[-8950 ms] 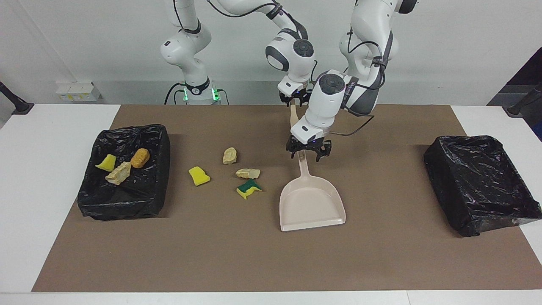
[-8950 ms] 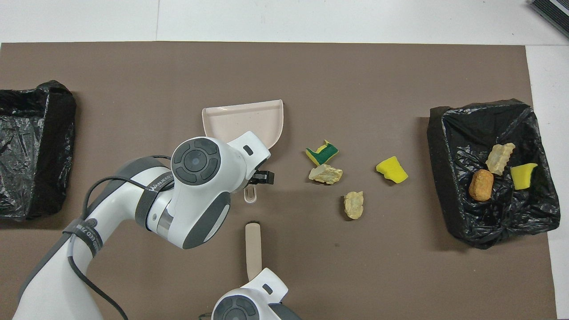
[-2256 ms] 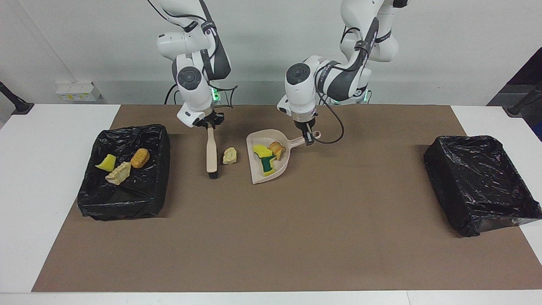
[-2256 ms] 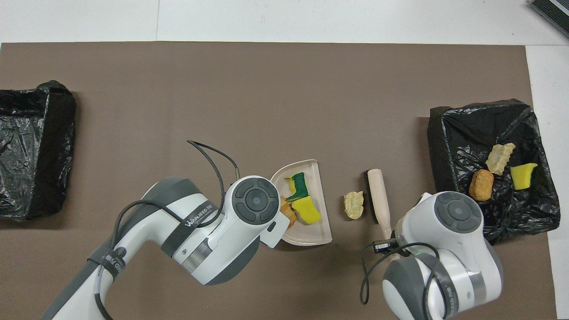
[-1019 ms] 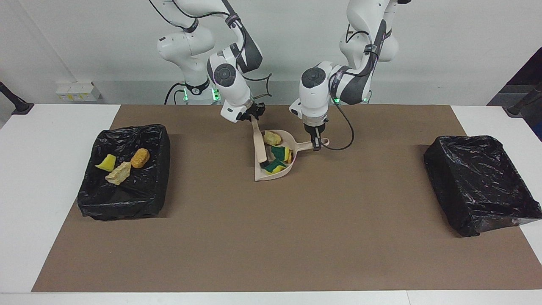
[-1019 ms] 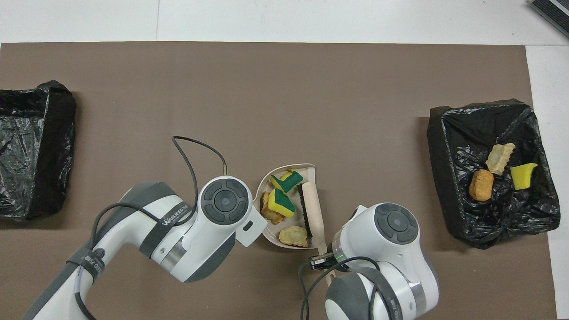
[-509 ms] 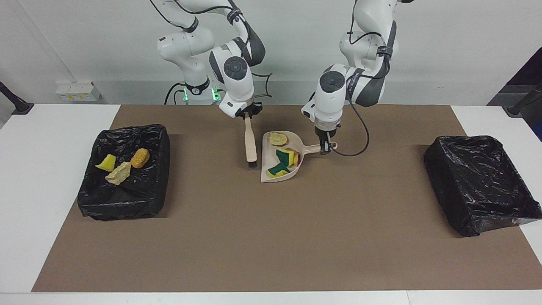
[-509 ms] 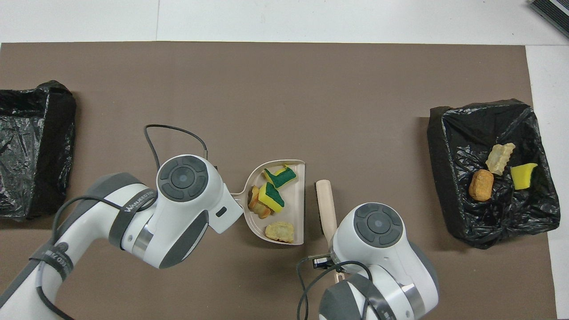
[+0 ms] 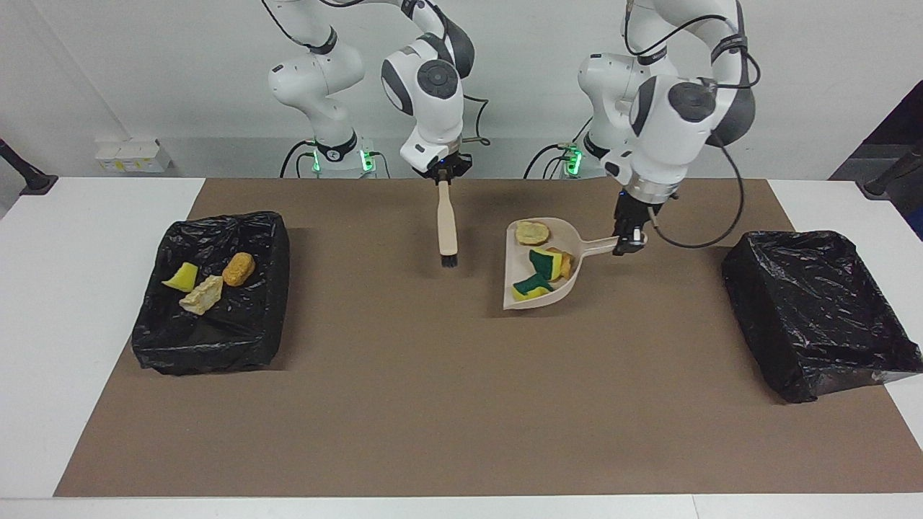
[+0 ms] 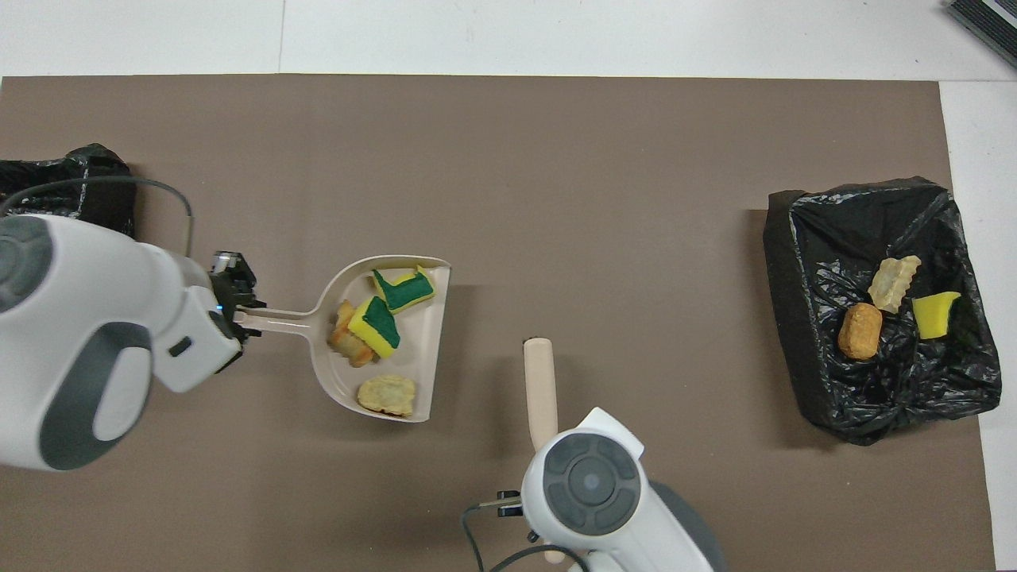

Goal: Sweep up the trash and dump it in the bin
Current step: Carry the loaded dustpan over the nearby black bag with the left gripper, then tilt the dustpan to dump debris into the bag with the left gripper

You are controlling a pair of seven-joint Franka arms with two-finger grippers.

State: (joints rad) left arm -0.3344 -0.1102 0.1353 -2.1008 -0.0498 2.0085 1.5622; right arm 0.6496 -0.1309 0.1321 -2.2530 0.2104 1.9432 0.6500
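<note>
Up over the brown mat [image 9: 461,404], the trash [image 9: 539,270] rides in the beige dustpan [image 9: 530,299]: two yellow-green sponge pieces, an orange-brown lump, one pale chunk. Left gripper [image 9: 629,244], arm bent downward, pinches the dustpan's handle. Right gripper [image 9: 443,175] points straight down, clamped on the hanging brush [image 9: 448,229]. Three more scraps [image 9: 205,281] lie in the black-lined bin [image 9: 209,346] at the right arm's end.

The left pincer [image 9: 628,244] has carried the loaded dustpan [image 9: 520,292] away toward its own end of the worktop, with four scraps [image 9: 539,265] aboard. The right pincer [image 9: 445,176] has lifted the brush [image 9: 448,227], which now hangs clear of the dustpan.
</note>
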